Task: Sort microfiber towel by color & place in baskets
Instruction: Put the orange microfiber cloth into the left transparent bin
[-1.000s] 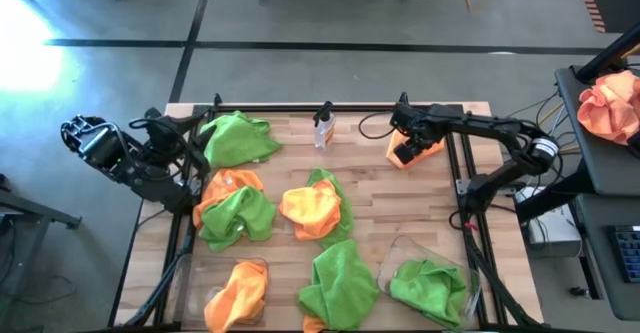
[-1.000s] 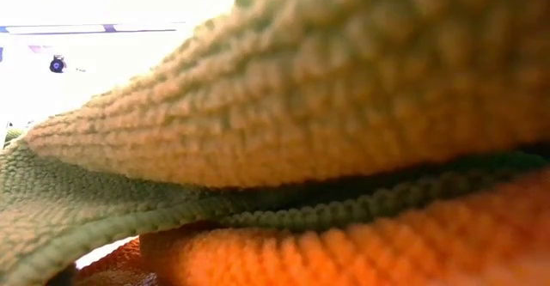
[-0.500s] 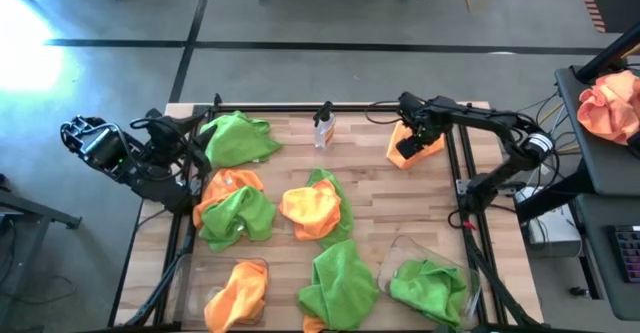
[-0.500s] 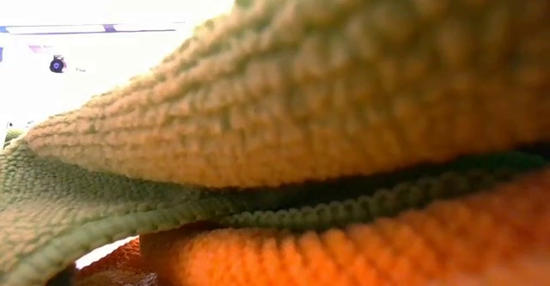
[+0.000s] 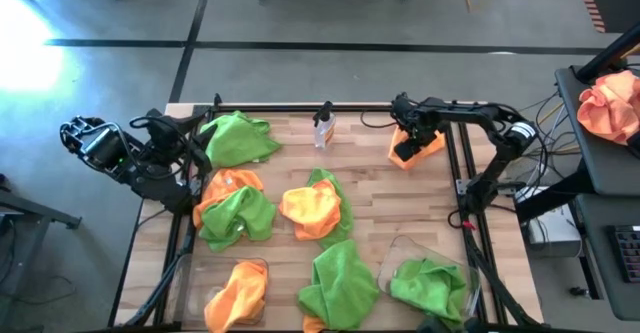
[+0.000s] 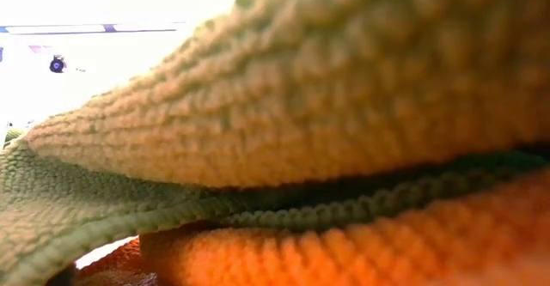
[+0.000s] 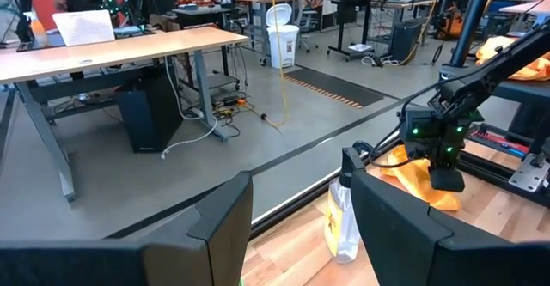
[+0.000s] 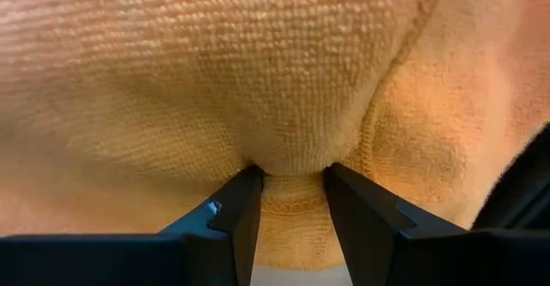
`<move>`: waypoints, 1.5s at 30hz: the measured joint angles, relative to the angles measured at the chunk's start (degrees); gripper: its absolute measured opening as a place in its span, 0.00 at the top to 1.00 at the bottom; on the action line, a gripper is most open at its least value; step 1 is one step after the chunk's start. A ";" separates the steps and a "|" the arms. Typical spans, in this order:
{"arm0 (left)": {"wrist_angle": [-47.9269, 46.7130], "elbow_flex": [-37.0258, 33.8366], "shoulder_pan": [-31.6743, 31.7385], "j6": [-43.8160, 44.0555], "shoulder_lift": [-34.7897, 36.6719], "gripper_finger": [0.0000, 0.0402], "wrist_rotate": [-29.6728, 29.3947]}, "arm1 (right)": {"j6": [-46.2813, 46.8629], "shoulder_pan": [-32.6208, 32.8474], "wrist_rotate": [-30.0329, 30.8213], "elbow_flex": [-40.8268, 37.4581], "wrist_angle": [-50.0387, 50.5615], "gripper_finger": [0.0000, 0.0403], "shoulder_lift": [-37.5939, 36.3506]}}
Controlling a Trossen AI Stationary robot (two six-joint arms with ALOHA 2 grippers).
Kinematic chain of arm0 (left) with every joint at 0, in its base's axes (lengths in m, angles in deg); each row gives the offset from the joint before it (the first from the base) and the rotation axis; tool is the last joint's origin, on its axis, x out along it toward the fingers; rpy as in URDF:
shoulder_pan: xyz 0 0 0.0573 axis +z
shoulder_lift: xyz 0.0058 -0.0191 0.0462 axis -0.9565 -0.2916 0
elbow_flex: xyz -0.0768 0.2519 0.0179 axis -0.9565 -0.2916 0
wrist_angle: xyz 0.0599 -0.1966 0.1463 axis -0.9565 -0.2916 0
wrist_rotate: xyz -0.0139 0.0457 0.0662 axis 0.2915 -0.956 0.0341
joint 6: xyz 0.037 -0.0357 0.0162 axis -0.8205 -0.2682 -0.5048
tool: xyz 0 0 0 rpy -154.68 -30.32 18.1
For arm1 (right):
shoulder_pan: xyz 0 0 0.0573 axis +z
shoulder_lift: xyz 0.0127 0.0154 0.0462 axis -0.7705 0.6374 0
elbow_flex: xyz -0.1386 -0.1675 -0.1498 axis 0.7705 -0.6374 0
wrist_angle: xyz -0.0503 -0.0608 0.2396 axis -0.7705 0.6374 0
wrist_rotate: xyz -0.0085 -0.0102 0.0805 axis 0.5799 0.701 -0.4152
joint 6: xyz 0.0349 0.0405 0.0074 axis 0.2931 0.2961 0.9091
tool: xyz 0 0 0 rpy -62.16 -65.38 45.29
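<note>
An orange microfiber towel lies bunched at the table's far right corner, and my right gripper is part open just over it. Green and orange towels lie across the tabletop: a green one at the far left and mixed heaps in the middle. A clear basket at the near left holds an orange towel. Another clear basket at the near right holds a green one. My left gripper stands open off the table's left edge, with nothing between its fingers. My right gripper holds its two fingers apart at the orange towel, not yet pinching it; a hemmed edge shows in the gap. The fingers come from above, pointing steeply down. The cloth bulges past the fingertips, and the rest of the towel lies on the tabletop.
A small clear spray bottle stands at the middle of the far edge. A large green towel lies between the baskets. Towels lying right against the lens block the low view. A peach cloth bundle sits on a side stand off the table.
My right gripper has sunk toward the orange towel at the far right corner, while its arm has swung toward the table's far edge. The towel has stayed where it was.
</note>
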 joint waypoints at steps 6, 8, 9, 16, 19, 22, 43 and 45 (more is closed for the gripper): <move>0.18 0.00 0.09 0.00 0.00 0.55 0.01 | -0.25 -0.10 -1.71 0.65 -0.17 0.68 0.11; 0.22 0.00 0.09 0.00 -0.02 0.55 0.00 | -0.21 -0.09 -1.85 0.65 -0.51 0.68 0.05; 0.20 -0.02 0.09 0.00 0.00 0.55 0.02 | -0.13 -0.09 -1.86 0.65 -0.53 0.68 0.03; 0.24 -0.02 0.09 0.00 -0.02 0.55 0.03 | 0.91 -0.05 -2.76 0.65 -0.57 0.75 -0.08; 0.41 -0.02 0.09 0.00 -0.01 0.55 0.04 | 0.99 -0.05 -3.52 0.63 -0.57 0.81 -0.31; 0.42 -0.02 0.09 0.00 -0.01 0.55 0.07 | 1.24 -0.03 -5.11 0.60 -0.89 0.87 -1.06; 0.46 -1.82 0.09 -0.02 -0.02 0.55 0.94 | 8.94 0.13 -13.12 0.58 0.31 0.98 -15.11; 0.45 -2.09 0.09 -0.02 -0.02 0.55 0.97 | 10.92 0.44 -14.52 0.58 0.22 0.98 -18.17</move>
